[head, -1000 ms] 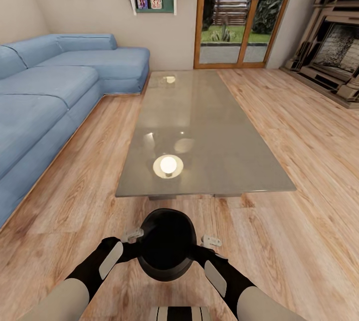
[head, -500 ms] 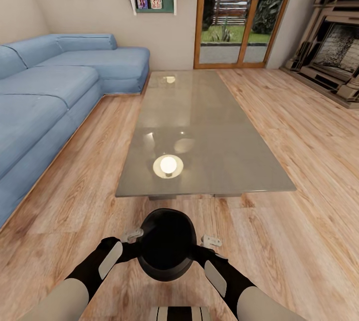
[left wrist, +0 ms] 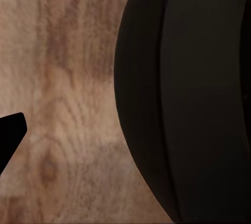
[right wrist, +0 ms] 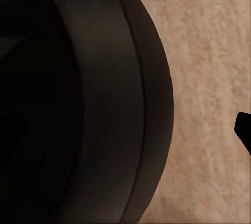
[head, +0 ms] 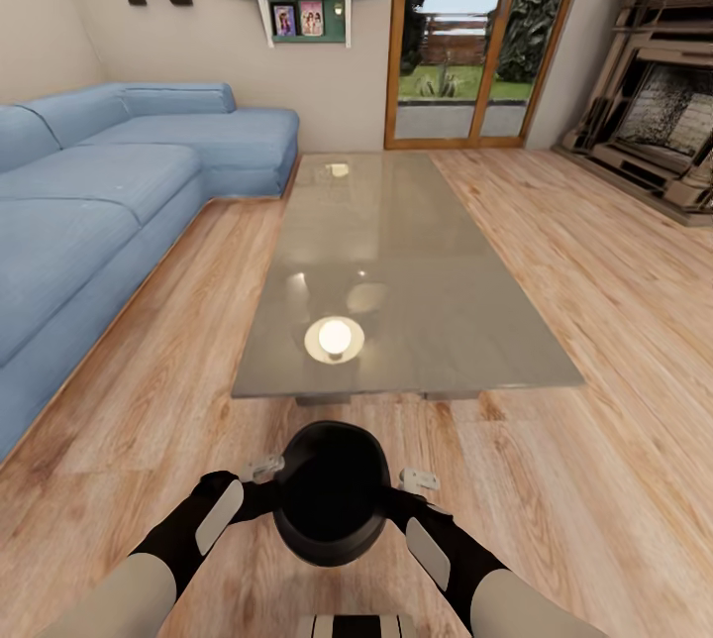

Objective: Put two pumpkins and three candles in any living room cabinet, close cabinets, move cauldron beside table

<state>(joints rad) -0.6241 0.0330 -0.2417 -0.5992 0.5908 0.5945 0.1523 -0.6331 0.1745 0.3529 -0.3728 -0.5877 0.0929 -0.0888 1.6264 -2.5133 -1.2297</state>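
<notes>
A blue sofa (head: 109, 192) runs along the left wall, and beside it the long glass-topped table (head: 416, 262) stretches toward the patio door (head: 475, 34), with a fireplace (head: 663, 123) at the right. Just short of the table's near end, over the wood floor (head: 604, 440), the black cauldron (head: 332, 494) sits between the two arms, mouth up. The left gripper (head: 262, 468) and right gripper (head: 418, 479) press against its opposite sides, but whether their fingers are spread or pinching I cannot tell.
</notes>
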